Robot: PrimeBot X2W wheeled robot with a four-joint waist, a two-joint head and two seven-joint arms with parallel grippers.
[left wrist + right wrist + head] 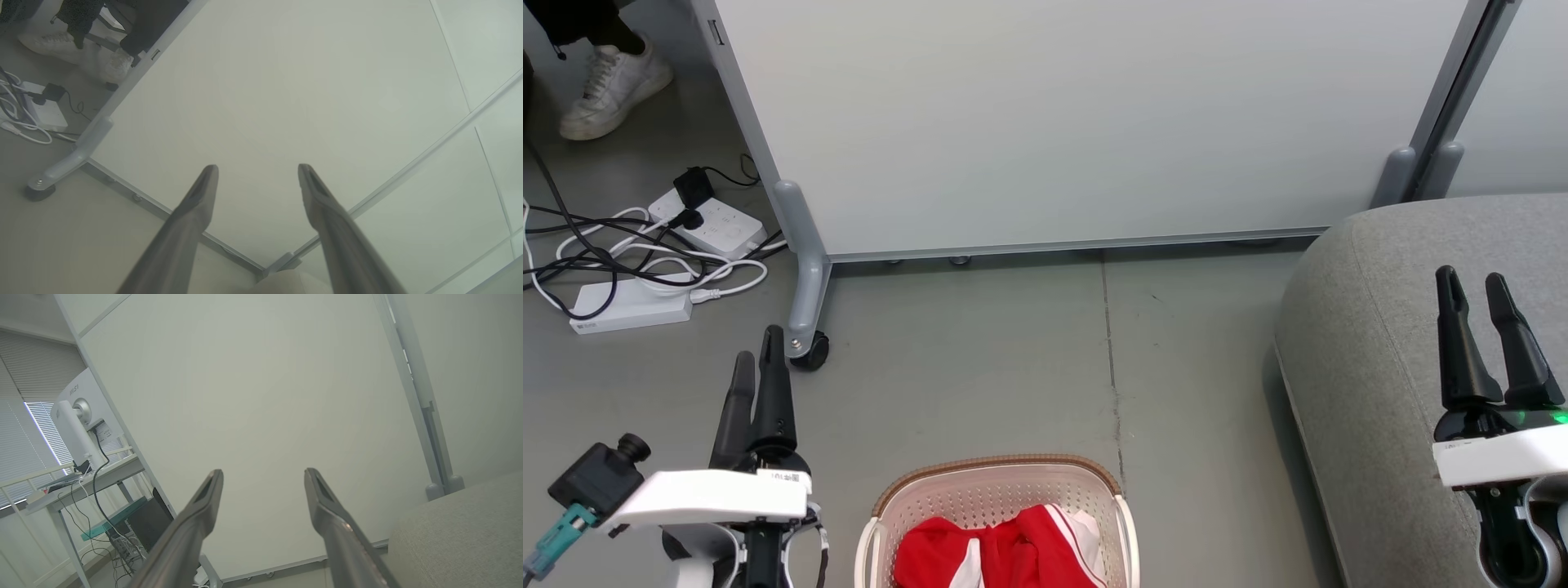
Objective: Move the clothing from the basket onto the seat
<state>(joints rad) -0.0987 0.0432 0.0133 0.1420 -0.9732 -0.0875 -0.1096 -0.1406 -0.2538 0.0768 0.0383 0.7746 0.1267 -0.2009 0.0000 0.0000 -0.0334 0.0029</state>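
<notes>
Red clothing (pixel 1005 551) with white panels lies bunched inside the cream perforated basket (pixel 907 494), which stands on the floor at the bottom centre of the head view. The grey seat (pixel 1372 327) fills the right side there, and its corner (pixel 461 535) also shows in the right wrist view. My left gripper (pixel 757 343) hovers open to the left of the basket, fingers empty (pixel 256 167). Over the seat's front part, my right gripper (pixel 1470 278) is open and holds nothing (pixel 263 473).
A white partition panel (pixel 1078 122) on grey wheeled feet (pixel 809 347) closes off the back. Power strips and tangled cables (pixel 645 253) lie on the floor at the left. A person's white shoe (pixel 609 86) stands at the top left. Grey floor (pixel 1013 359) lies between basket and panel.
</notes>
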